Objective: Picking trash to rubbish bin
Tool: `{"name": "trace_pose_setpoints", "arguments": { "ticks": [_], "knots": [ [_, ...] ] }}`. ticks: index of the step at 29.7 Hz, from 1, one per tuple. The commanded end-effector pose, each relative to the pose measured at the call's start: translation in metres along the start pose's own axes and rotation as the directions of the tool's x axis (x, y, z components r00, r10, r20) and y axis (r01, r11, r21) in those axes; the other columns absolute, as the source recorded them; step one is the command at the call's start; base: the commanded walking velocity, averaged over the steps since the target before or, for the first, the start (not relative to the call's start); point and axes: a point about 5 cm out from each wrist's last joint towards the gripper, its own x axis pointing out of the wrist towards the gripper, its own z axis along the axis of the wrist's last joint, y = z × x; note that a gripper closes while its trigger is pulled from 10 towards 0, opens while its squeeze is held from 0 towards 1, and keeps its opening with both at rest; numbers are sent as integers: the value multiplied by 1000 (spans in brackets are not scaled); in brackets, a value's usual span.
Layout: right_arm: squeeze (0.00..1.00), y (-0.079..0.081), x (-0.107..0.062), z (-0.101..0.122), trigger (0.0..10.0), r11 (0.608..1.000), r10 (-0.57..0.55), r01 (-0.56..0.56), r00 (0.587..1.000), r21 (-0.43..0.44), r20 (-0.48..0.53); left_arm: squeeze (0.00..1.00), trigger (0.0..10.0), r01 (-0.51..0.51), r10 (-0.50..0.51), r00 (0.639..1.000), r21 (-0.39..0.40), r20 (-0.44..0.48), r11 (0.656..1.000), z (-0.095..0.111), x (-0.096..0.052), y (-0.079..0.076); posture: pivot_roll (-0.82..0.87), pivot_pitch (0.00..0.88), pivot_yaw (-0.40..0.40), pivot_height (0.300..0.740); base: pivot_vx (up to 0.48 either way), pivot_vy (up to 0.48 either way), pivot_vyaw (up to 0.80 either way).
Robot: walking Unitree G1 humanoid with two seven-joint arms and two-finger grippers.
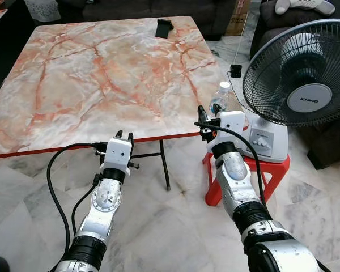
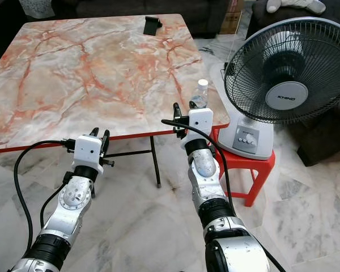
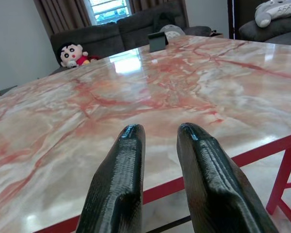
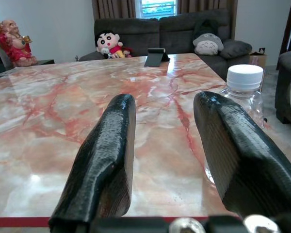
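Observation:
A clear plastic bottle with a white cap stands upright at the near right corner of the marble table. My right gripper hovers at the table's front edge just left of the bottle, open, with nothing between its fingers. In the right wrist view the bottle sits beyond the right-hand finger, outside the gap. My left gripper is held at the front edge further left, open by a narrow gap and holding nothing; its fingers point across the tabletop.
A black phone stand sits at the table's far edge. A standing fan rests on a red stool close to my right arm. Dark sofas with soft toys line the back. Marble floor lies under the table.

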Motion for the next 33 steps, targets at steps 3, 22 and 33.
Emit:
{"name": "trace_pose_setpoints", "arguments": {
  "ticks": [3, 22, 33],
  "knots": [
    [0, 3, 2, 0, 10000, 999, 5, -5, 1000, 36, -13, 0, 10000, -11, 11, 1000, -4, 7, 1000, 3, 0, 0, 104, 116, -14, 740, 480, 0, -267],
    [0, 12, 3, 6, 10000, 998, 57, -57, 998, 1, 31, 0, 10000, -41, 42, 999, -8, 27, 999, 8, 2, 5, 111, 129, -24, 740, 480, 0, -253],
    [0, 16, 1, 10, 10000, 995, 83, -86, 994, 46, 72, 0, 10000, -56, 59, 993, -29, 103, 998, 20, 0, 7, 112, 135, -25, 740, 118, 0, 309]
  ]
}}
